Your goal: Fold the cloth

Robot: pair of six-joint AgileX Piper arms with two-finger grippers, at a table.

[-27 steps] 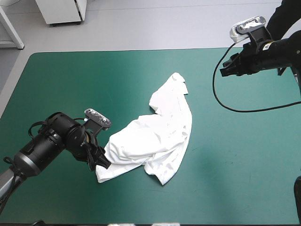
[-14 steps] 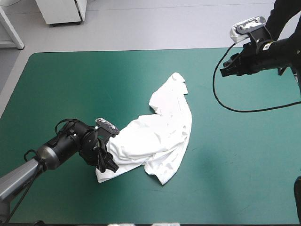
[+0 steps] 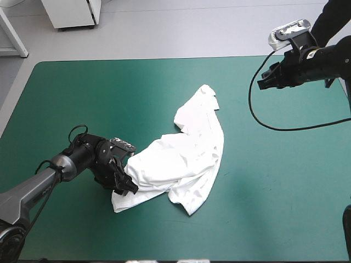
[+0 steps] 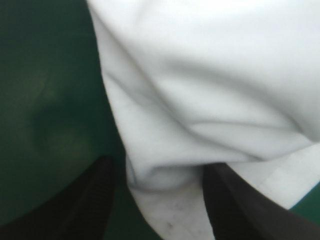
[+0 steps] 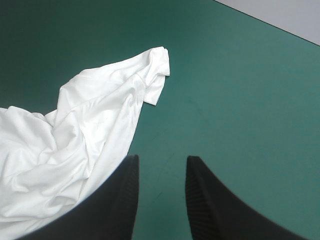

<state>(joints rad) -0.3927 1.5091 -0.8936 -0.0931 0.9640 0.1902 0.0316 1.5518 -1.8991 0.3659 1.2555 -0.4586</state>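
At the left, the left gripper (image 3: 125, 183) is found low at the table, at the near left corner of the T-shirt (image 3: 181, 159). In the left wrist view its black fingers (image 4: 90, 200) are seen standing apart, and a thick fold of the white cloth lies between them; nothing is clamped yet. The T-shirt is laid as a crumpled heap in the middle of the teal-green cover (image 3: 82, 93). Its broad part is beside the left gripper, and one narrow end is stretched toward the far side. At the right, the right gripper (image 3: 264, 82) is held over the far right part of the table, well apart from the cloth. Its fingers are parted too, with a narrower gap, and nothing is held between them.

The step in hand is judged to be the first grasp, by which the heap is to be opened; no fold is made so far. For the next move, the left fingers should be shut on the fold, and care is needed that one edge is taken, not several layers. The right gripper would then need to be brought down to another edge, so that the shirt can be pulled flat.
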